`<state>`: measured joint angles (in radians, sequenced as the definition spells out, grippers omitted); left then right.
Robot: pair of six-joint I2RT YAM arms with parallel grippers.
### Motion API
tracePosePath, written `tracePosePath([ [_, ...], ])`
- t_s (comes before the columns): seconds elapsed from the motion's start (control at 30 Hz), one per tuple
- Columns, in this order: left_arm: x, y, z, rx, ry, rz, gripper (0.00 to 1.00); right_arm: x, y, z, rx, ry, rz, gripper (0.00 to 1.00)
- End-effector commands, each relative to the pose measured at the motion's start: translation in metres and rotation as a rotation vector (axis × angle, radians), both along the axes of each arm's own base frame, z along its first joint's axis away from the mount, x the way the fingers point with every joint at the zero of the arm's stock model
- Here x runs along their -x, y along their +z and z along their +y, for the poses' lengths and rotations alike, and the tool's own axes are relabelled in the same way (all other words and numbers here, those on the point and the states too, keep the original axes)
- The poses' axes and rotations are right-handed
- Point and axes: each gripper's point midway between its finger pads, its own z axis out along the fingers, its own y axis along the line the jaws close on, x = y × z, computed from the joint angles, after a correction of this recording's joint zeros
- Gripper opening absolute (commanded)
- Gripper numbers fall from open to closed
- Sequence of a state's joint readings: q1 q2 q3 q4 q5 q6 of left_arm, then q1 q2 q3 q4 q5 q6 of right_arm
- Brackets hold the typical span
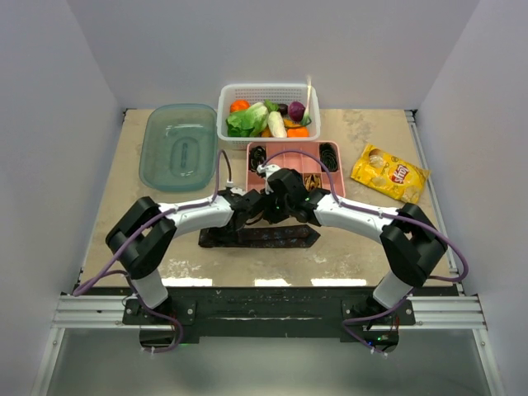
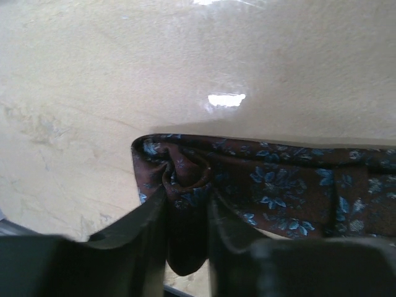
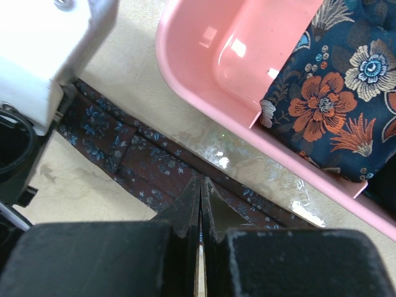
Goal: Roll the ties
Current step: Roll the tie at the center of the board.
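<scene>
A dark brown-maroon tie [image 1: 268,236] with small blue flowers lies flat across the table's middle. My left gripper [image 1: 247,211] is partly open around its rolled end; in the left wrist view the fingers [image 2: 148,229] are around a small coil of the tie [image 2: 185,179], and the rest runs off to the right. My right gripper [image 1: 279,208] is shut with its tips [image 3: 201,185] above the tie's flat strip [image 3: 142,154], nothing between them. Rolled ties sit in a pink tray [image 1: 285,165]: black coils [image 1: 258,154], a gold one [image 1: 313,181] and a navy floral one [image 3: 334,93].
The pink tray's wall [image 3: 204,80] is just beyond the right gripper. A white basket of vegetables [image 1: 268,111] stands at the back, a teal lidded container [image 1: 177,144] at the back left, and a yellow chip bag [image 1: 389,173] to the right. The left arm's white casing [image 3: 49,43] is close by.
</scene>
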<state>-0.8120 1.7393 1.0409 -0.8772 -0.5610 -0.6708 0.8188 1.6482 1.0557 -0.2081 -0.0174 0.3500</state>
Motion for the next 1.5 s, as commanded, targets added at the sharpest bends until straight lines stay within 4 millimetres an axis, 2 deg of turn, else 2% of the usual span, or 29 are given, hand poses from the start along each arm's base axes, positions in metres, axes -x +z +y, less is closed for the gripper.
tracePosePath([
  [0.0,-0.001,-0.014,-0.057,0.28,-0.024,0.015,0.47,0.006,0.02,0.022,-0.076,0.07,-0.038,0.0],
  [0.1,-0.001,-0.01,-0.064,0.326,-0.028,0.012,0.57,0.006,0.018,0.023,-0.078,0.075,-0.031,0.0],
  [0.27,-0.004,0.004,-0.073,0.384,-0.031,-0.014,0.64,0.006,0.02,0.028,-0.088,0.089,-0.032,0.0],
  [0.47,-0.016,0.043,-0.07,0.439,-0.016,-0.113,0.73,0.004,0.031,0.035,-0.123,0.108,-0.045,0.0],
  [0.63,-0.026,0.061,-0.054,0.521,0.03,-0.127,0.79,0.008,0.039,0.054,-0.149,0.153,-0.045,0.0],
  [0.67,-0.028,0.066,-0.05,0.551,0.031,-0.138,0.99,0.009,0.04,0.058,-0.155,0.166,-0.043,0.0],
  [0.7,-0.035,0.068,-0.038,0.572,0.065,-0.148,1.0,0.015,0.035,0.064,-0.148,0.184,-0.034,0.0],
  [0.73,-0.035,0.07,-0.038,0.613,0.063,-0.14,1.0,0.014,0.04,0.071,-0.158,0.193,-0.042,0.0],
  [0.8,-0.041,0.077,-0.023,0.649,0.086,-0.175,1.0,0.022,0.037,0.083,-0.163,0.219,-0.031,0.0],
  [0.87,-0.039,0.081,-0.018,0.71,0.085,-0.174,1.0,0.024,0.044,0.096,-0.187,0.24,-0.035,0.0],
  [0.9,-0.043,0.081,-0.007,0.73,0.118,-0.182,1.0,0.03,0.039,0.103,-0.183,0.259,-0.024,0.0],
  [0.93,-0.04,0.081,-0.009,0.782,0.114,-0.162,1.0,0.03,0.043,0.11,-0.193,0.268,-0.03,0.0],
  [0.97,-0.042,0.079,0.003,0.808,0.149,-0.178,1.0,0.033,0.042,0.115,-0.194,0.278,-0.026,0.0],
  [1.03,-0.037,0.079,0.004,0.887,0.156,-0.157,1.0,0.037,0.039,0.126,-0.197,0.301,-0.016,0.0],
  [1.1,-0.037,0.074,0.017,0.937,0.19,-0.169,1.0,0.042,0.037,0.133,-0.201,0.317,-0.006,0.0],
  [1.13,-0.035,0.074,0.014,0.985,0.183,-0.155,1.0,0.042,0.031,0.135,-0.191,0.32,0.006,0.0],
  [1.17,-0.033,0.068,0.025,0.993,0.221,-0.152,1.0,0.042,0.027,0.136,-0.182,0.323,0.011,0.0],
  [1.27,-0.028,0.061,0.031,1.033,0.243,-0.137,0.99,0.042,0.016,0.135,-0.159,0.317,0.019,0.0],
  [1.33,-0.026,0.061,0.026,1.08,0.236,-0.132,0.98,0.04,0.01,0.132,-0.135,0.305,0.02,0.0],
  [1.47,-0.015,0.043,0.025,1.096,0.264,-0.094,0.96,0.039,-0.004,0.125,-0.091,0.295,0.024,0.0],
])
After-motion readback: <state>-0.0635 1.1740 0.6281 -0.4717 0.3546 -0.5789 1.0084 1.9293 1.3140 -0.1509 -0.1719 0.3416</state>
